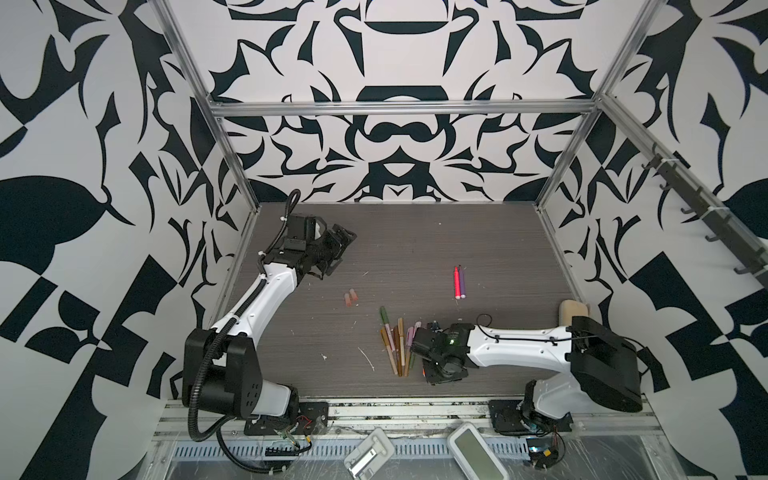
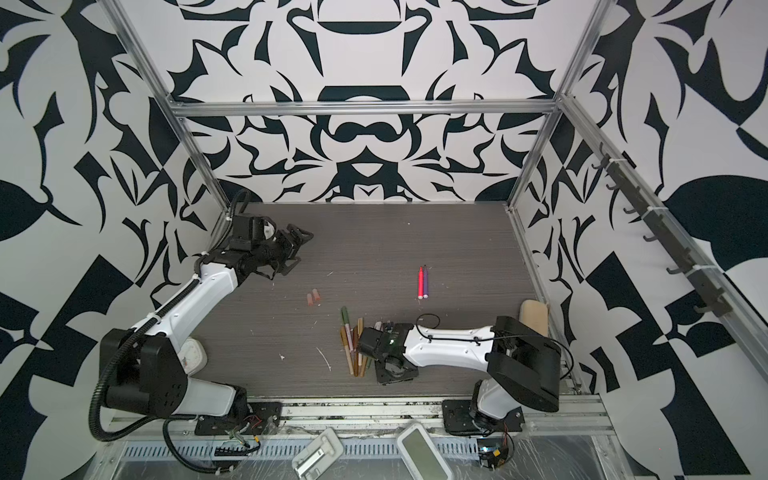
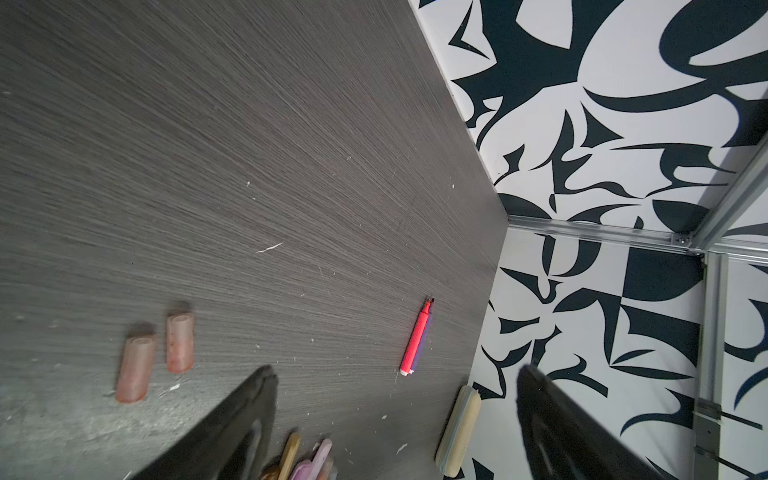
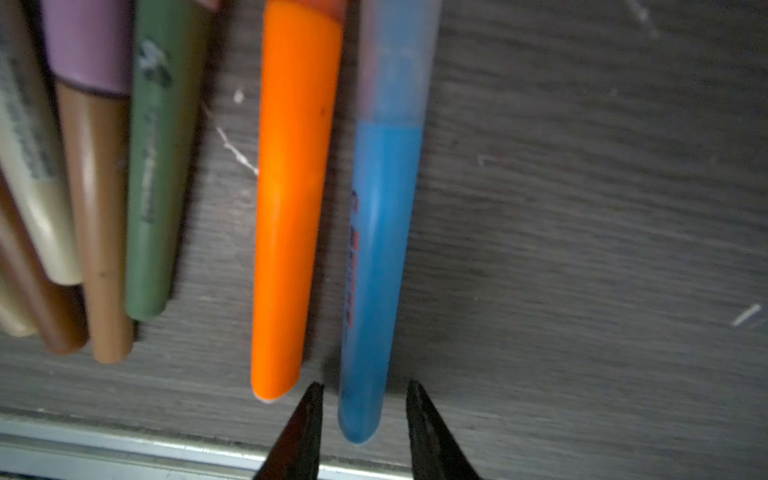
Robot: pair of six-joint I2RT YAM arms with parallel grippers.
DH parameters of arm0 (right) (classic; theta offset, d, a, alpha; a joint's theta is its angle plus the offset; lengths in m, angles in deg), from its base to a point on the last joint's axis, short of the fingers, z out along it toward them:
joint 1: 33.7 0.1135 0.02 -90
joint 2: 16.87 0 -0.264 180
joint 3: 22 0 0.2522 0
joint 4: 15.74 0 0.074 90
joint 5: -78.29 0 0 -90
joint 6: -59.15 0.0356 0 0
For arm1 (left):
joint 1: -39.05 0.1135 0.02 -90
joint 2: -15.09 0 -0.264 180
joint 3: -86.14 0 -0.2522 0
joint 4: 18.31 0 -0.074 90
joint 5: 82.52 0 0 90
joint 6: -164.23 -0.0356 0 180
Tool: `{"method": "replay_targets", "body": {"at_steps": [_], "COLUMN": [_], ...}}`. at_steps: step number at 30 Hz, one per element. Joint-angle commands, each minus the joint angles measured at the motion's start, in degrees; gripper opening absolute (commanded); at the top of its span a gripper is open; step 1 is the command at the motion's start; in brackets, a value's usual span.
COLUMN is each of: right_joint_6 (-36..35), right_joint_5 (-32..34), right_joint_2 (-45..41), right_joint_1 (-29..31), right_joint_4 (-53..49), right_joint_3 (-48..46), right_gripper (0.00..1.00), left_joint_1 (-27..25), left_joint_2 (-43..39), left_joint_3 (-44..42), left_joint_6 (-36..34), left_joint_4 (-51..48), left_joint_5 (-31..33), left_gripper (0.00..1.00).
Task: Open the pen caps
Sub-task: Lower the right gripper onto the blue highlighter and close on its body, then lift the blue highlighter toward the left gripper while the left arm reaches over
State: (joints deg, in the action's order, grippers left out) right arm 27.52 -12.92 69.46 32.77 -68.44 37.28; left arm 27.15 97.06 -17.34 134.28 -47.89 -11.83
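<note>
Right jaws straddle the tail of the blue pen on the tabletop, not yet pinching, which leaves its cap at the far end free to pull. Left jaws hang released and empty near two loose caps, I'd guess ready to take that cap.

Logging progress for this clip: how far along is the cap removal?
Done: two peach caps lie loose, and the pink-red pen and purple pen lie bare-tipped. In hand: the right gripper has its jaws astride the end of the blue pen, not visibly clamped; its cap is still on. The left gripper hangs open, empty. Left: the orange pen and the muted pile look capped.
</note>
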Motion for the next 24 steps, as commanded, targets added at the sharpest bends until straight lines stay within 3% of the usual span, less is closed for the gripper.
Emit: {"method": "replay_targets", "body": {"at_steps": [1,7,12,15,21,24], "right_joint_6": [-0.5,-4.1,-6.2,-9.5,-22.6,-30.2], "right_joint_5": [1.0,0.2,-2.6,-3.7,-5.7,-15.6], "right_joint_2": [0.8,3.1,1.1,-1.5,-4.9,-3.6], "right_joint_1": [0.1,-1.7,-6.8,-12.1,-23.4,-29.1], "right_joint_4": [0.0,0.9,2.5,0.7,-9.1,-9.8], "right_joint_3": [0.2,1.1,-0.4,-0.2,9.0,15.3], "right_gripper": [0.34,0.29,0.15,0.04,0.00,0.00], "left_joint_1": [0.3,0.3,-0.1,-1.1,-7.2,-11.9], "left_joint_2": [0.9,1.9,1.7,2.7,9.5,13.7], "left_joint_3": [1.2,1.5,1.1,1.5,7.0,11.9], "left_joint_6": [-0.1,0.6,1.2,1.0,1.6,0.1], "left_joint_4": [-1.2,0.0,0.6,0.0,-4.7,-7.9], "left_joint_5": [-0.6,-2.6,-2.8,-4.5,-7.7,-7.2], "left_gripper": [0.93,0.90,0.88,0.80,0.73,0.72]}}
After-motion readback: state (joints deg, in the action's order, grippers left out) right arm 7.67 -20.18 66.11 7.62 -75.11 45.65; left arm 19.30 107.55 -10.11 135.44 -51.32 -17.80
